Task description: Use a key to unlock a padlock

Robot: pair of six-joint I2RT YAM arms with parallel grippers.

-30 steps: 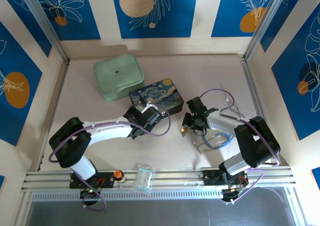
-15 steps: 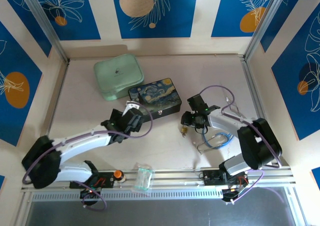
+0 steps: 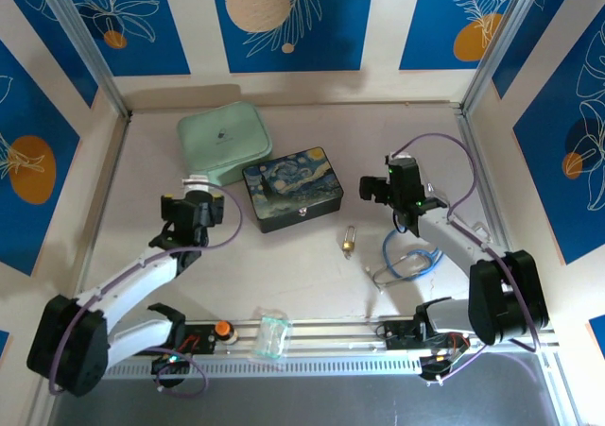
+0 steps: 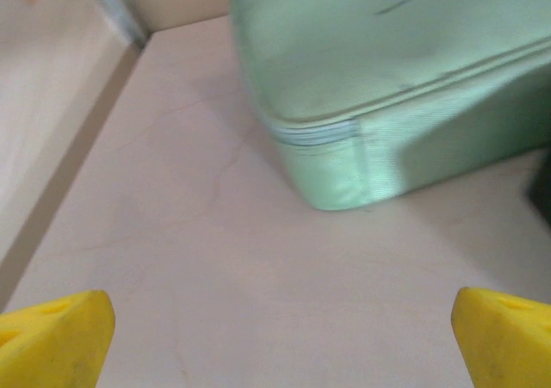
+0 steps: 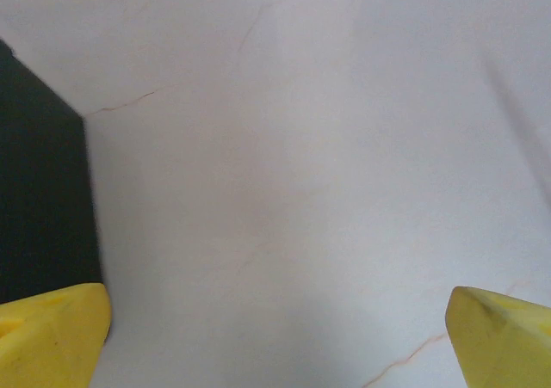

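The tiny brass padlock (image 3: 349, 247) lies on the table right of centre, with a thin silver piece pointing away from it toward the back. I cannot tell the key apart from that piece. My right gripper (image 3: 376, 188) hovers behind and to the right of the padlock, open, its yellow fingertips (image 5: 52, 332) wide apart over bare table. My left gripper (image 3: 194, 188) is at the left, open and empty, its fingertips (image 4: 52, 341) pointing at the green case (image 4: 387, 87).
A mint-green zip case (image 3: 224, 144) sits at the back left, with the dark painted box (image 3: 293, 188) beside it. A blue stethoscope lies near the right arm. A clear plastic piece (image 3: 272, 334) rests on the front rail.
The left gripper pulled away from the painted box to the left. The right gripper lifted back and right from the padlock, which stays on the table.
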